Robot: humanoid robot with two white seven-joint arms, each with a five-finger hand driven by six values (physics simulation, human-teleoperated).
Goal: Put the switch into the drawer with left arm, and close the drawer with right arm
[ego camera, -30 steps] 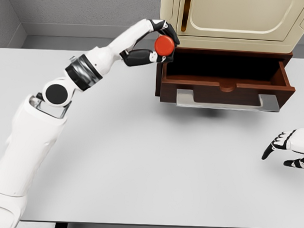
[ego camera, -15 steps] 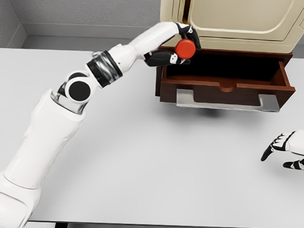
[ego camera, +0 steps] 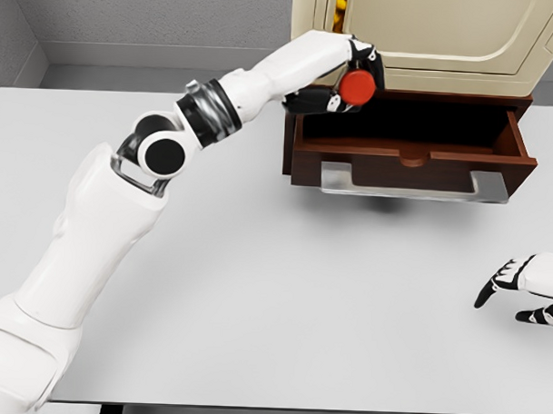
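Red and round, the switch sits clamped in the curled fingers of the left hand, held in the air over the left rear part of the open drawer, just inside its left wall. The dark wooden drawer juts forward from the cream cabinet at the far edge of the counter, toward the right corner; its interior is in shadow and what can be seen of it appears bare. A grey metal handle runs along the drawer's front edge and casts a shadow on the counter below it. The left arm stretches diagonally from the near left corner across to the drawer. The right hand shows at the right edge, low over the counter and well apart from the drawer front, its fingers loosely spread and holding nothing. Between that hand and the drawer handle the grey counter surface is unobstructed, as is the broad middle stretch toward the near edge.
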